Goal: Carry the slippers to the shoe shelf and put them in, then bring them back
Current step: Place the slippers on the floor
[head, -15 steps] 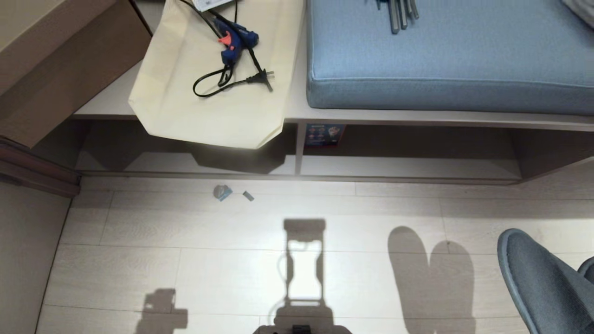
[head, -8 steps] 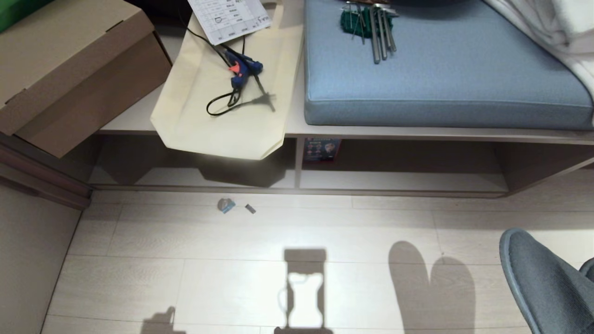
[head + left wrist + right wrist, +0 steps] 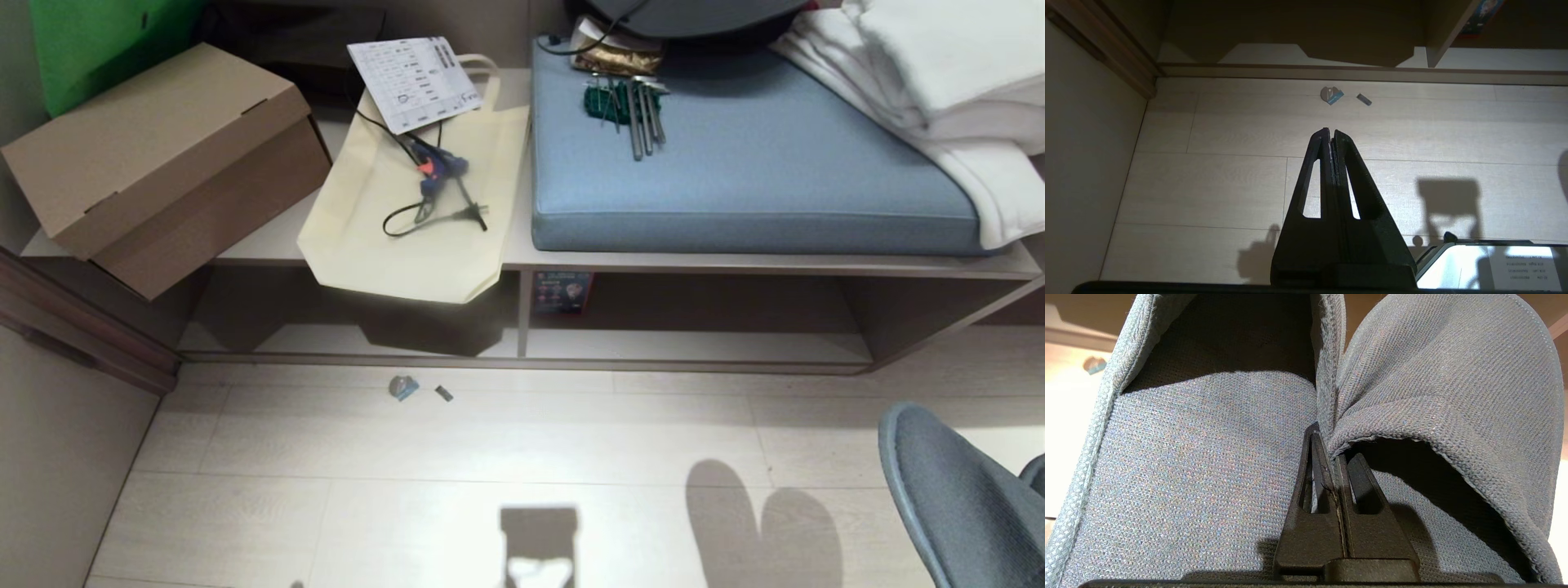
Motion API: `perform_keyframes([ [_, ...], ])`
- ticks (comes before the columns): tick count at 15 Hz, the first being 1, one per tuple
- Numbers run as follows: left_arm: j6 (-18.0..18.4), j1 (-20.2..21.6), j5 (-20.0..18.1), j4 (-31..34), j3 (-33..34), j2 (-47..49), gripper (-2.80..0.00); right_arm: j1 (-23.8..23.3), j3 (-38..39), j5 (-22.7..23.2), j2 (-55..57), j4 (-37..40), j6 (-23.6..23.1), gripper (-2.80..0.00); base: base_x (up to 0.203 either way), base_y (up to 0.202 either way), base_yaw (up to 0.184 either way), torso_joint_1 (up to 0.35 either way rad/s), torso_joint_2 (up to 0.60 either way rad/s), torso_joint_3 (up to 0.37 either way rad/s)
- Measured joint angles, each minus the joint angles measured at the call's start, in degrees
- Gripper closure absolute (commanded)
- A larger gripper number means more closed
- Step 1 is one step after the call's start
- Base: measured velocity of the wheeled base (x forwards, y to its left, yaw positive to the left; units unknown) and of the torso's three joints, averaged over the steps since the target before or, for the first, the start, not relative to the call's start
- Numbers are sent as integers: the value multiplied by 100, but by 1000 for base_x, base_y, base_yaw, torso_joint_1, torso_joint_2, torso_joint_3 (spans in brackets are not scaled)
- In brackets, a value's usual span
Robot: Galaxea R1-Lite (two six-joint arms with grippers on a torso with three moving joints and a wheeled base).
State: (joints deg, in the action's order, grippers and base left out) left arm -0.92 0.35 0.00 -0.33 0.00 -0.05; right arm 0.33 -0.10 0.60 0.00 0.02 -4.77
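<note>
Head view looks down on a low taupe-beige laminate shoe shelf (image 3: pixel 694 347), a wide cubby split by a vertical divider (image 3: pixel 523 314), with a bench board as its top. On that board lie a brown cardboard box (image 3: pixel 163 163), a cream fabric tote bag (image 3: pixel 367 245) carrying a blue glue gun (image 3: pixel 437 167) with a black cord and a printed paper sheet (image 3: pixel 412 82), a blue flat seat cushion (image 3: pixel 735 180) with some metal tools (image 3: pixel 641 114), and folded white bedding (image 3: pixel 939 90). Both halves of the cubby hold no slippers. Two small scraps (image 3: pixel 404 387) lie on the pale wood-plank floor (image 3: pixel 457 449) in front of the shelf.

The grey-blue closed-toe fabric slippers (image 3: pixel 955 498) show at the lower right corner of the head view, above the floor and apart from the shelf. In the right wrist view the right gripper (image 3: pixel 1329 451) has its black fingers pinched together on the inner edges of the two slippers (image 3: pixel 1208 457), which hang side by side on either side of it.

The left gripper (image 3: pixel 1331 132) has its fingers pressed fully together with nothing between them, pointing at the bare floor short of the scraps (image 3: pixel 1332 94).
</note>
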Motion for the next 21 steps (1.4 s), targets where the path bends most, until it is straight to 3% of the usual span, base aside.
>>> perform_keyframes([
  [21,-13,0,0,2,0,0,0,0,0,-1,0,1,1,0,0,0,0,2,2,203],
])
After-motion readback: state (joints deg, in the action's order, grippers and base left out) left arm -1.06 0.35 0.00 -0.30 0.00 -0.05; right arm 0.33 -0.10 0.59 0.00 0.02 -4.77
